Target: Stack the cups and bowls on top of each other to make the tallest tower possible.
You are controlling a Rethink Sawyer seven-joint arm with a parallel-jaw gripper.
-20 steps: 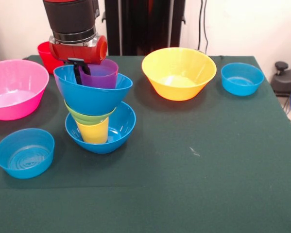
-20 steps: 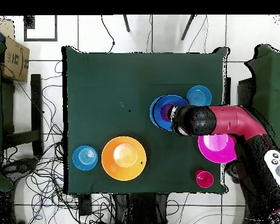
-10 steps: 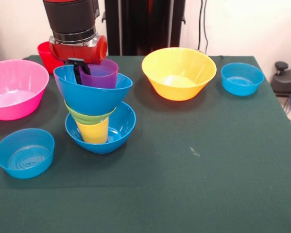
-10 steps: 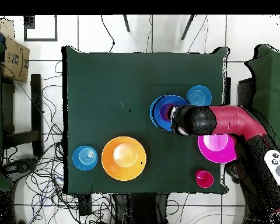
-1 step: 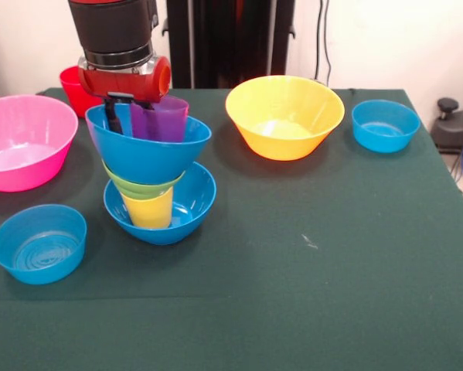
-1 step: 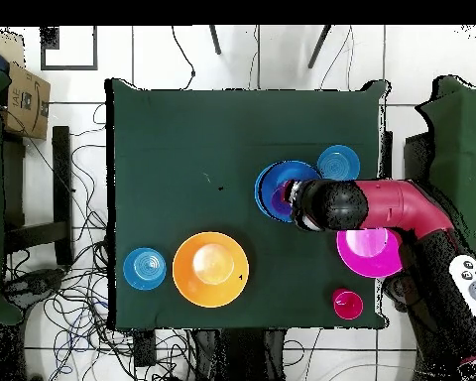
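left of the table's middle stands the tower [image 5: 152,166], five glossy plastic pieces: a deep blue bowl [image 5: 186,207] at the base, a yellow cup [image 5: 149,210] in it, a lime green bowl [image 5: 135,186], a second deep blue bowl [image 5: 146,151] tilted on that, and a translucent purple cup [image 5: 160,120] inside the top bowl. the gripper [image 5: 129,117] reaches down into that top bowl, its two dark fingers [image 5: 111,118] spread apart, one at the bowl's inner wall, the other by the purple cup, gripping nothing. around it on the green cloth table [image 5: 308,294] sit one large pink bowl [image 5: 21,141], one large yellow-orange bowl [image 5: 284,116], two shallow light-blue bowls [image 5: 39,243], and one red cup [image 5: 75,89] behind the arm [image 6: 401,203].
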